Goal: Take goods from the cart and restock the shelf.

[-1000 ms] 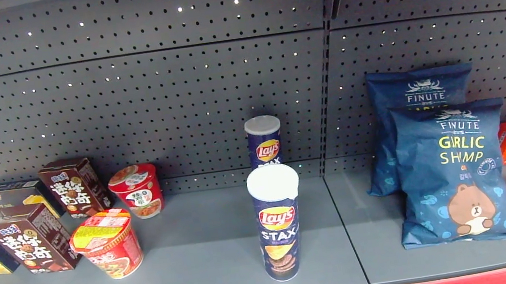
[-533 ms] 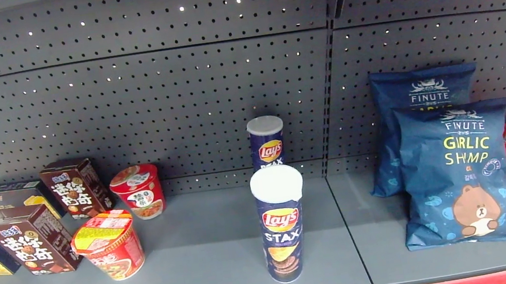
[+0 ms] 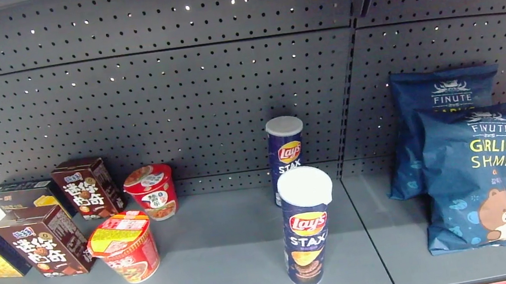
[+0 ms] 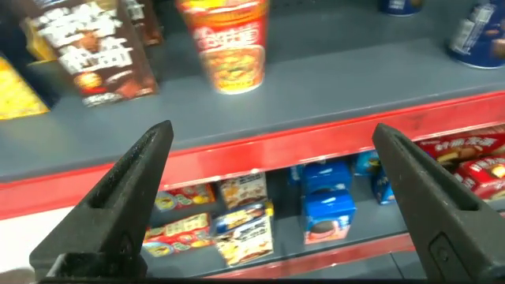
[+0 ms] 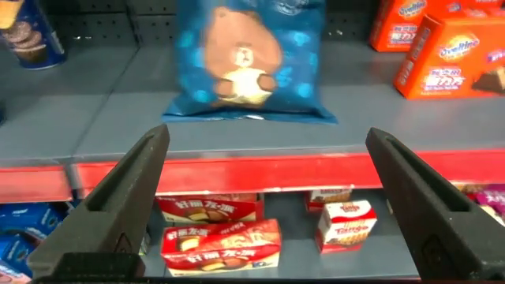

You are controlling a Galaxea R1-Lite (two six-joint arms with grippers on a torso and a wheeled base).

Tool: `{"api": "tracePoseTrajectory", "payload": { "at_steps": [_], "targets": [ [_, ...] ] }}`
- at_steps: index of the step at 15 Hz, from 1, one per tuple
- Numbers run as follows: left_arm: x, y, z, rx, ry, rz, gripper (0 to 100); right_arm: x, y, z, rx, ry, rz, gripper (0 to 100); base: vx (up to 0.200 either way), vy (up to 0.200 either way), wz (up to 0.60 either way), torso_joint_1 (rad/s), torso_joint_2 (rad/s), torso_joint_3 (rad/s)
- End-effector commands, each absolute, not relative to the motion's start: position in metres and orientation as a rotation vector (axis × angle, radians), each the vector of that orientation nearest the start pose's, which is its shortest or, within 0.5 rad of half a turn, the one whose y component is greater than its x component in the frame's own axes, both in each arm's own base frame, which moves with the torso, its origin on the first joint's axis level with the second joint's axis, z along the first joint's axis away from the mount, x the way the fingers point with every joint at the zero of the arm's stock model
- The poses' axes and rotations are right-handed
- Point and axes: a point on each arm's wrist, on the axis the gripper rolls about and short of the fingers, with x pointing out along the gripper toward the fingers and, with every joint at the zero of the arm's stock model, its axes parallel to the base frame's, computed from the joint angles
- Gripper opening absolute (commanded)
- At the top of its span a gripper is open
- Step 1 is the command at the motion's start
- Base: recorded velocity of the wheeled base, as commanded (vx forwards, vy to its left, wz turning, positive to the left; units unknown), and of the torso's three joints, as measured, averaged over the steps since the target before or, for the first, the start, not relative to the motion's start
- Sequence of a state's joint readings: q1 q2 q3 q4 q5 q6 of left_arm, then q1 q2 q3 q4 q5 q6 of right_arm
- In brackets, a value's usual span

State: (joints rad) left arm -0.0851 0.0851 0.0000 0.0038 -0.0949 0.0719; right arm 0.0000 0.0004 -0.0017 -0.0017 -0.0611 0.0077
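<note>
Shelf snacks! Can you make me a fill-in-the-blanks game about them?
1. The front chip can has a ____ lid.
2. The front snack bag shows a brown ____.
3. The front noodle cup and the back noodle cup are mostly ____.
4. The left hand and the right hand are both ____ and hold nothing.

Missing words: white, bear, red, open.

The left gripper (image 4: 272,132) has two matte black fingers (image 4: 118,197), long wedges tapering to blunt tips. The right gripper (image 5: 267,136) looks alike; a small round mark (image 5: 430,252) near one finger's base may be a screw.
</note>
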Motion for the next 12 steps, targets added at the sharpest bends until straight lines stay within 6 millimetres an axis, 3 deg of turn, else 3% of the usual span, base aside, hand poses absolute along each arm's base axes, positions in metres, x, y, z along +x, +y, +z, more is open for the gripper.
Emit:
{"api": "tracePoseTrajectory", "payload": {
  "at_steps": [1, 12],
  "targets": [
    [-0.0164, -0.0008, 0.0769, 0.071, 0.084, -0.183, 100, -0.0227, -0.0014, 0.076, 0.008, 0.001, -0.061, 100, 0.0, 0.0, 0.0, 0.0, 0.0, 0.0],
    [-0.0164, -0.0007, 0.0769, 0.065, 0.085, -0.181, 100, -0.0227, -0.0014, 0.076, 0.008, 0.001, -0.06, 100, 0.0, -0.018, 0.0, 0.0, 0.0, 0.0]
  ]
}}
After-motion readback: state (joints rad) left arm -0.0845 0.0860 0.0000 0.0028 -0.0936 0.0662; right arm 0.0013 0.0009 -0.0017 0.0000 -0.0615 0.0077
